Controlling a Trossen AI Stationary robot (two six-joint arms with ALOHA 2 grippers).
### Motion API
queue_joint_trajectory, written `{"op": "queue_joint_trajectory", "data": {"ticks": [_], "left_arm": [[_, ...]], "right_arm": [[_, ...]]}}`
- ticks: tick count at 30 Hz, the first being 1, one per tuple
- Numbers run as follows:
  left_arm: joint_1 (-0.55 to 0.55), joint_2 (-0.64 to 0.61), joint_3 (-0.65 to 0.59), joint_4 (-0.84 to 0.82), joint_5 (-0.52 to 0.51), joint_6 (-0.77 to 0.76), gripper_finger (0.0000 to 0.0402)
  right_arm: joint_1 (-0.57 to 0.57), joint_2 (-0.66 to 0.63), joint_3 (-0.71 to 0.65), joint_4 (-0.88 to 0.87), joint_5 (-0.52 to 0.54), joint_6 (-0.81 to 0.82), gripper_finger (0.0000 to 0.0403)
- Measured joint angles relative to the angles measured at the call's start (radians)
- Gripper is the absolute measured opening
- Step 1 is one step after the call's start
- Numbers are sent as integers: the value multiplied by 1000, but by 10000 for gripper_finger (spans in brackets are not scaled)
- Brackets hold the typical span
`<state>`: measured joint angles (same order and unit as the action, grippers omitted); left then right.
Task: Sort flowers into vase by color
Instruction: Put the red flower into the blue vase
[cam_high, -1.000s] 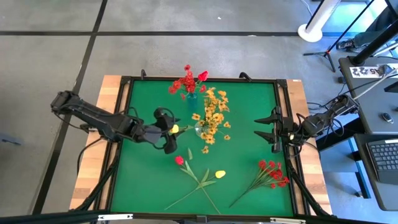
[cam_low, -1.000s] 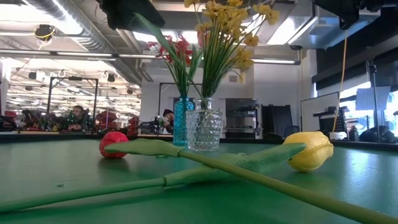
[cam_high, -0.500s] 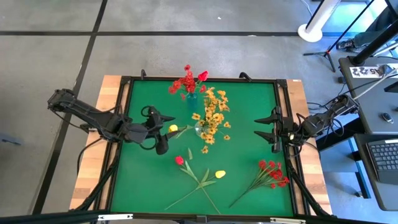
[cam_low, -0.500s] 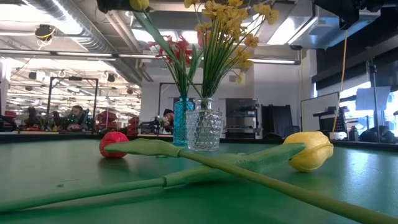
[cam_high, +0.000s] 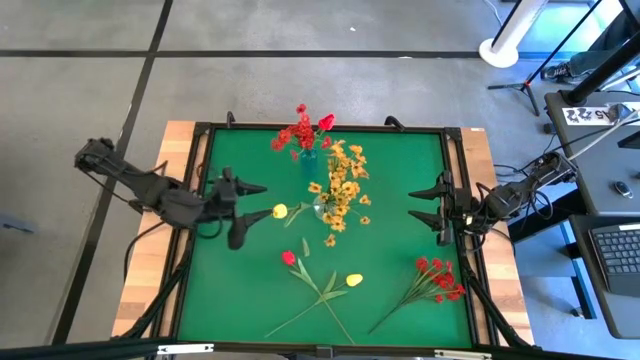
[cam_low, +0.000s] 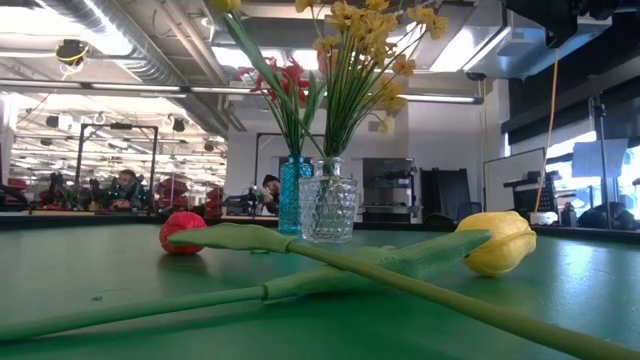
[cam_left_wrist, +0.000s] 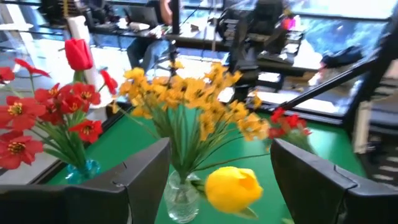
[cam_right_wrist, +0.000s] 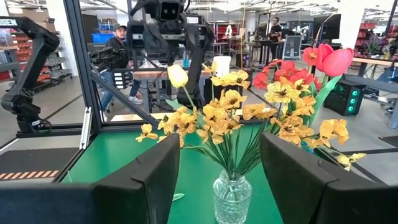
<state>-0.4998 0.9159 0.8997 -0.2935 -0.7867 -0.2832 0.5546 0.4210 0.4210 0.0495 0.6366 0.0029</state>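
the green bench (cam_high: 400, 180) carries two vases near its far edge: a clear vase (cam_high: 325, 208) packed with yellow-orange blooms and a blue vase (cam_high: 308, 155) of red ones. the left claw (cam_high: 243, 200) hangs released just beside a yellow bud (cam_high: 279, 210) leaning out of the clear vase. the right claw (cam_high: 428, 208), spread and empty, waits at the bench's right edge. i'd worry that bud tips out, barely seated. a red bud (cam_high: 288, 257), another yellow bud (cam_high: 353, 280) and a red sprig (cam_high: 437, 277) lie loose.
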Motion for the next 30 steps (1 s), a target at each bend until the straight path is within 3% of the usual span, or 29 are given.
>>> {"op": "queue_joint_trajectory", "data": {"ticks": [6, 13, 22, 30], "left_arm": [[-105, -56, 0, -118, 24, -118, 271], [-248, -29, -20, -239, 33, -359, 270], [-293, 81, -183, -221, 18, -695, 270], [-291, 286, -230, -19, 17, -746, 270]], "right_arm": [[0, 0, 0, -7, 0, 0, 220], [0, 0, 0, -6, 0, 13, 220], [0, 0, 0, -2, 0, 18, 220], [0, 0, 0, -6, 0, 18, 220]]}}
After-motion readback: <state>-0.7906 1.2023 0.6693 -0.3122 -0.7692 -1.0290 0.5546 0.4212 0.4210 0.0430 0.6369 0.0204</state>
